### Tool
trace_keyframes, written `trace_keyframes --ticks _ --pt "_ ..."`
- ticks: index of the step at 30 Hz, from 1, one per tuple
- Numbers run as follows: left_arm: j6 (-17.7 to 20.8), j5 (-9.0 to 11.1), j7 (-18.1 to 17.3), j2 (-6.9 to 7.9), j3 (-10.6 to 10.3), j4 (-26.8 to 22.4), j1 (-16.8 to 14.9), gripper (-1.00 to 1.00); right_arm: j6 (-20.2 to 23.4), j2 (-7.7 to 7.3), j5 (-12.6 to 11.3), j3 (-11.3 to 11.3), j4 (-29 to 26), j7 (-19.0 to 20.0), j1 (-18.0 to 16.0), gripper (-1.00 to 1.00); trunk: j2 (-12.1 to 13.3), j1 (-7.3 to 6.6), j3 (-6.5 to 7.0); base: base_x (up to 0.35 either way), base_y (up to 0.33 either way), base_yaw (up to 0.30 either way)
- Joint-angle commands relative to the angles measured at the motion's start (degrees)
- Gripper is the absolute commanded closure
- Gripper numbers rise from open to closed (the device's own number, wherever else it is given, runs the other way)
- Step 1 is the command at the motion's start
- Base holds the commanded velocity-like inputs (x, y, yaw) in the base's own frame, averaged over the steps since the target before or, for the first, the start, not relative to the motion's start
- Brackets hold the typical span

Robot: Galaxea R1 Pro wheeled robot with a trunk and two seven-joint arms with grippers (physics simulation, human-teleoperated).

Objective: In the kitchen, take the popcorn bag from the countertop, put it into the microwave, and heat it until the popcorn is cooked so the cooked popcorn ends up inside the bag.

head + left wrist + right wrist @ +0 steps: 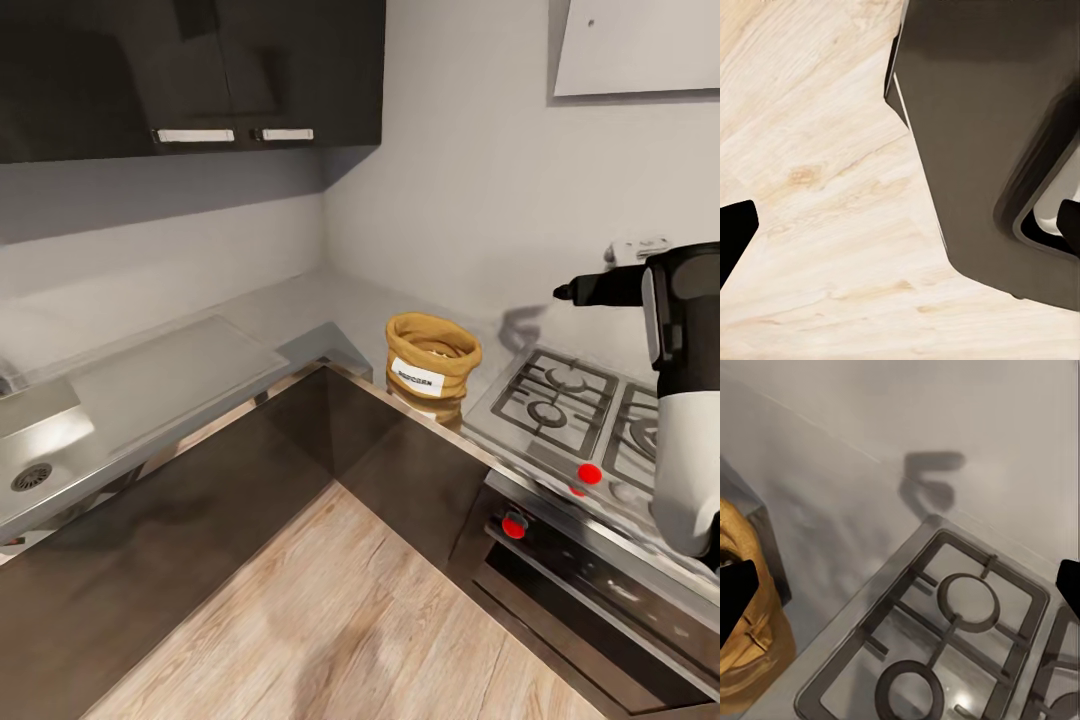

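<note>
Right gripper (900, 592): I see both dark fingertips at opposite edges of the right wrist view, spread wide, nothing between them, hanging above the grey steel gas hob with dark cast grates (945, 637). From the head camera my right arm, black forearm over a white shell (690, 400), sits over the hob (570, 400) at the right edge, with a dark pointed end aimed toward the wall; its shadow falls on the pale grey wall (520, 325). Left gripper (900, 225): dark fingertips also at opposite edges of the left wrist view, jaws wide, holding nothing, looking down on the light wood plank floor (817, 165) and a dark glossy body panel (990, 127). The squat tan-yellow cloth popcorn bag with rolled rim and white label (432, 367) stands upright on the grey brushed-steel L-shaped countertop (300, 310), near the inner corner, just beside the hob's left edge, apart from both grippers. In the right wrist view part of the bag (754, 630) shows beside one fingertip, not touching that I can tell. Round steel sink drain (31, 477) sits at the far left of the counter. Glossy dark upper cabinets with white bar handles (200, 70) hang above. Red knobs (590, 474) line the front of the hob.
</note>
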Motion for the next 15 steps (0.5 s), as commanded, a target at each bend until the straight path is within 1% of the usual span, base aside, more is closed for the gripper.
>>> trace_keyframes --ticks 1,5,7,12,15 --pt "-0.14 0.23 0.16 -0.02 -0.02 -0.14 0.03 -1.0 0.16 0.05 0.7 0.1 -0.03 0.47 -0.09 -1.0 -0.05 0.01 -0.06 0.0 0.0 0.0" --pt "-0.18 0.56 0.24 -0.02 -0.03 -0.18 0.03 -1.0 0.16 0.02 0.25 0.14 0.04 0.55 -0.17 -1.0 -0.05 0.01 -0.06 0.002 -0.001 0.0" --pt "-0.17 0.63 0.24 0.03 0.01 -0.18 0.03 -1.0 0.16 -0.01 0.19 0.12 0.05 0.57 -0.17 -1.0 -0.05 0.01 -0.06 0.071 -0.09 0.0" --pt "-0.1 0.66 0.25 0.05 0.05 -0.18 0.03 -1.0 0.16 -0.08 0.19 0.11 0.21 0.57 -0.2 -1.0 -0.05 0.01 -0.06 0.14 -0.214 0.0" --pt "-0.1 0.74 0.25 0.06 0.15 -0.11 0.03 -1.0 0.16 -0.03 0.58 0.11 0.38 0.32 -0.19 -1.0 -0.05 0.01 -0.06 0.153 -0.238 0.0"
